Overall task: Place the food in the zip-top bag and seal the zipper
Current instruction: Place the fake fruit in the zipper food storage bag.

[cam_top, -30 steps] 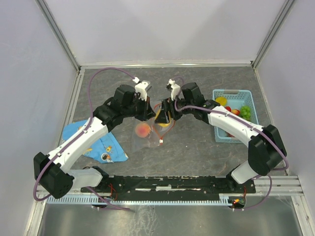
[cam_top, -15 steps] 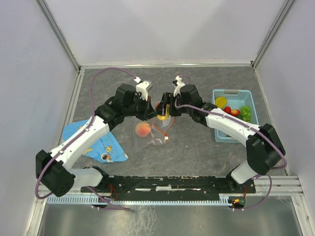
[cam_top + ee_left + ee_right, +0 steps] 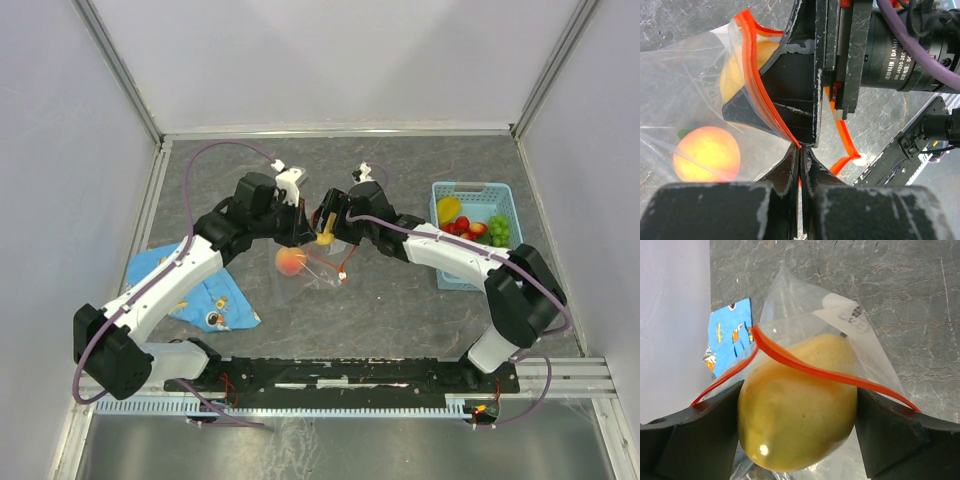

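**Lemon at the mouth of the bag, with the pouch straight ahead of the right tool**

The left tool (image 3: 799, 156) is pressed flat together on the orange-red zipper (image 3: 757, 85). It pinches one lip of the bag (image 3: 790, 295) and lifts it, so the mouth gapes toward the right arm. The right tool (image 3: 797, 400) stands wide with its two fingers loose around the lemon (image 3: 790, 440), one on each flank.

The coming move turns on how that fruit sits against the opening. In the right wrist view the far lip of the zipper crosses the front of the lemon. The fruit's upper end shows behind the clear film, so it seems to be partly through the mouth, though how deep is hard to judge. Its long axis points forward and down into the pouch, along the line of the tool's reach. The pouch trails away from both tools toward the arm bases and rests on the desk (image 3: 400, 320), with the peach (image 3: 707, 154) lying in it.

The right arm has the fruit loosely between its fingers, and the left is tied up holding the lip. A short push along the lemon's own axis, then drawing back, looks like what is called for. More fruit waits in the basket (image 3: 470, 186), well off on the right arm's side.
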Tool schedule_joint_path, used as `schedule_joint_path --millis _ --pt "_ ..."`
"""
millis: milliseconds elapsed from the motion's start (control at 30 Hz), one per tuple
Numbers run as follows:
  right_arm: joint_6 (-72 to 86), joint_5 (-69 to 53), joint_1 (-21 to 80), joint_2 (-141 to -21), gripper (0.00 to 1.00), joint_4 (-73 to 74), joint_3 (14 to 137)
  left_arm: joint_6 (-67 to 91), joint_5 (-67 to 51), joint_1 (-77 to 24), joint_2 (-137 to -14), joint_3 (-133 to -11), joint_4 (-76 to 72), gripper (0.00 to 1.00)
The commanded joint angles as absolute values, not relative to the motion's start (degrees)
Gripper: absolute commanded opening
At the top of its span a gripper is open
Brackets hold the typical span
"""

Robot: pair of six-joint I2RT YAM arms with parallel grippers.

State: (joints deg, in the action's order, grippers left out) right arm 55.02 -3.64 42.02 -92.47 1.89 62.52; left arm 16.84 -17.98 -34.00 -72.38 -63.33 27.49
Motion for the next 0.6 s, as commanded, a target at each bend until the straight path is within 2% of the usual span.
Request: schedule_joint_path --millis 0,100,333,567 --pt "61.32 -1.62 43.63 -93.44 0.9 -4.91 63.57 19.89 -19.29 -33.87 -72.09 -63.68 22.81 0.03" --pt "62.92 -1.92 43.61 -93.61 0.94 -5.87 63.54 20.25 -19.17 -33.38 -72.03 -63.64 22.76 0.03" --pt "61.87 -3.55 43.64 -92.88 0.95 -4.92 64.58 21.06 -18.84 -32.01 -71.62 -63.46 22.68 0.03" --pt "48.97 -5.04 43.31 -88.5 0.93 6.21 68.15 22.1 -18.2 -30.71 -71.46 -63.2 22.68 0.03"
